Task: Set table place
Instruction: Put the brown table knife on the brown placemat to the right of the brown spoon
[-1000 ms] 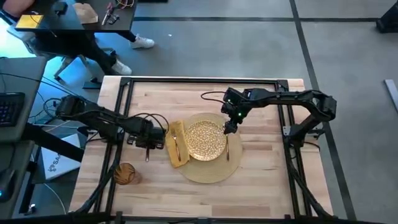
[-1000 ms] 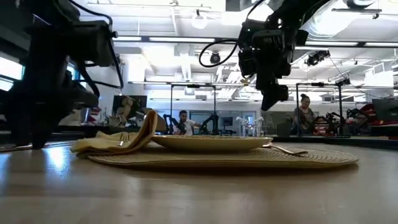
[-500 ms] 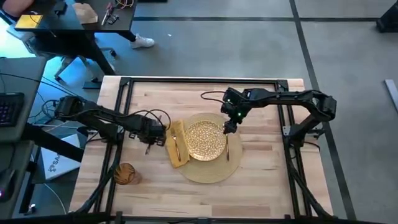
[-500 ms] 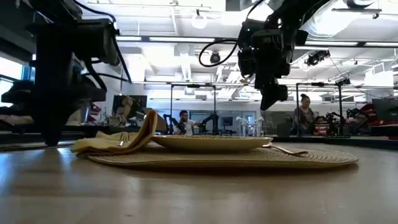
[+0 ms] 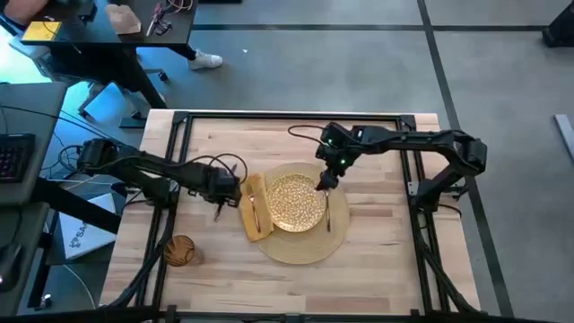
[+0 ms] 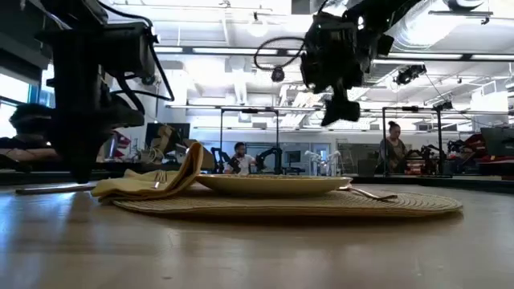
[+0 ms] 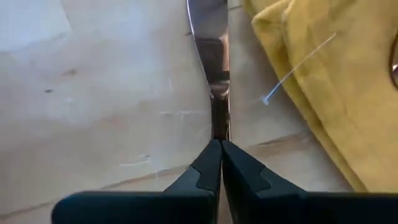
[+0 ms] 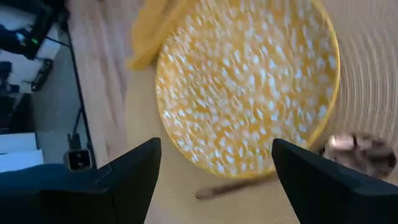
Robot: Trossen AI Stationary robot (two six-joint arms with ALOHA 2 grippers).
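While pinched, knife (image 7: 214, 59) btwn L fingers (image 7: 205, 171)

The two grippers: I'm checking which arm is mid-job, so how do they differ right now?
The left gripper is shut on a knife beside the napkin; the right gripper is open and empty. The left is over bare table, the right above the plate. Both have dark fingers.

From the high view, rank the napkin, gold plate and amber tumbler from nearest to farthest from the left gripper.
Measured from the left gripper, which is shut on a knife:
1. Napkin, just beside it, on the mat's left edge.
2. Gold plate, past the napkin, at the mat's centre.
3. Amber tumbler, off the other way, near the table's front-left corner.
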